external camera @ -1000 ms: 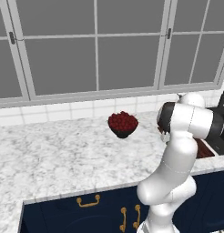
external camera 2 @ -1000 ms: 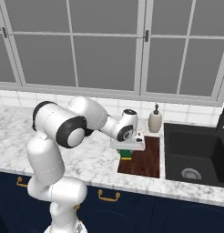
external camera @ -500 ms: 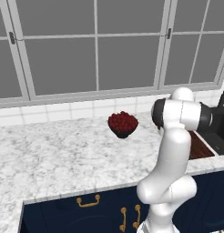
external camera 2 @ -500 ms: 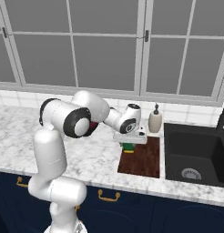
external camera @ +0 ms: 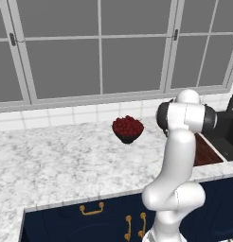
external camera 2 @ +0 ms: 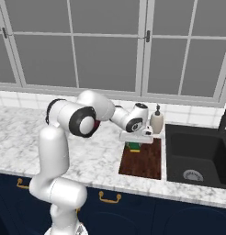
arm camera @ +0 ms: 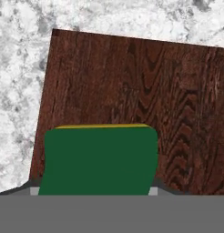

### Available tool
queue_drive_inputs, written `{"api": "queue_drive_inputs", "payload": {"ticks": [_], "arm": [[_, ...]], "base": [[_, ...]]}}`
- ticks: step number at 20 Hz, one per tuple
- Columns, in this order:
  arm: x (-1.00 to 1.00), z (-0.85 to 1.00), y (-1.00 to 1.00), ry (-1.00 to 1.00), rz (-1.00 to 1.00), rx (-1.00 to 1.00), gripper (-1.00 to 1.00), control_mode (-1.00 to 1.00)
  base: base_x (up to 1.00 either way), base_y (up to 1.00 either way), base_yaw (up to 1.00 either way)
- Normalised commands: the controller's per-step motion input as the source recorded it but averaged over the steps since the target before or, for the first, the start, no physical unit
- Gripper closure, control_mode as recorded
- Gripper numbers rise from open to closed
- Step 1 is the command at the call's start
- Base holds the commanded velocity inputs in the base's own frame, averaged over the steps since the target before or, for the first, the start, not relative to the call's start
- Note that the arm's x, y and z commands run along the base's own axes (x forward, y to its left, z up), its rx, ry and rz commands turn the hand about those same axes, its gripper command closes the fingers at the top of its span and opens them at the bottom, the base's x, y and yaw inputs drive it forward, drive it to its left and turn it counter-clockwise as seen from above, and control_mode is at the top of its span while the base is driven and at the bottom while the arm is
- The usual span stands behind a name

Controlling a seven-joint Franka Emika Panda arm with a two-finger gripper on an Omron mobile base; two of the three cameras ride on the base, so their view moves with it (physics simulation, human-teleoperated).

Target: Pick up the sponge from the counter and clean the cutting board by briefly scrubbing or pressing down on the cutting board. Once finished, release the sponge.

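Marble surface, white with grey veining, runs under a wide grey-paned window and over navy cabinet fronts with gold handles. Landmark is the cutting board: thin flat rectangle of dark reddish-brown wood with strong grain, lying on the surface just left of the black sink basin. Hand sits low over the board's far end, clamped on the sponge. Sponge is a small rectangular block, dark green layer facing the camera with a thin yellow edge behind it; in the hand view the sponge covers the lower middle with board wood around it on three sides. Can't tell whether the sponge is touching the board or just above it. Cream soap bottle with a pump top stands just beyond the board's far right corner. Black bowl of red fruit, rounded, sits well to the board's left near the tiled back wall.
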Motion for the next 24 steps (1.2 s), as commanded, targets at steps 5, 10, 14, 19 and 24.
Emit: {"api": "queue_drive_inputs", "payload": {"ticks": [5,10,14,19,24], "arm": [[0.01,0.00,-0.22,-0.02,0.00,0.00,1.00,-1.00],[-0.29,0.00,-0.20,-0.04,0.00,0.00,1.00,-1.00],[-0.47,-0.06,-0.12,-0.04,0.00,0.00,1.00,-1.00],[-0.55,-0.13,-0.03,-0.06,0.00,0.00,1.00,-1.00],[-0.66,-0.18,0.00,-0.11,0.00,0.00,1.00,-1.00]], "base": [[0.00,0.00,0.00],[0.00,0.00,0.00],[0.00,0.00,0.00],[0.00,0.00,0.00],[0.00,0.00,0.00]]}}
